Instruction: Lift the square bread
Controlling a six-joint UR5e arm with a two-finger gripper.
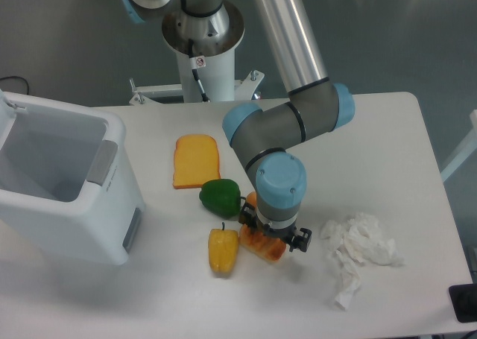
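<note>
The square bread [262, 246] is a glossy orange-brown block lying on the table just right of the yellow pepper [223, 250]. My gripper [268, 238] hangs straight down over it, and the wrist hides part of the bread. The fingers seem to stand at the bread's sides, but they are open, not closed on it. A bit of orange [252, 199] shows behind the wrist, next to the green pepper [220, 196].
A flat yellow-orange toast slice [196, 161] lies behind the peppers. A white bin [67, 182] stands at the left. A crumpled white cloth [359, 249] lies to the right of the gripper. The arm's base [203, 48] stands at the back edge.
</note>
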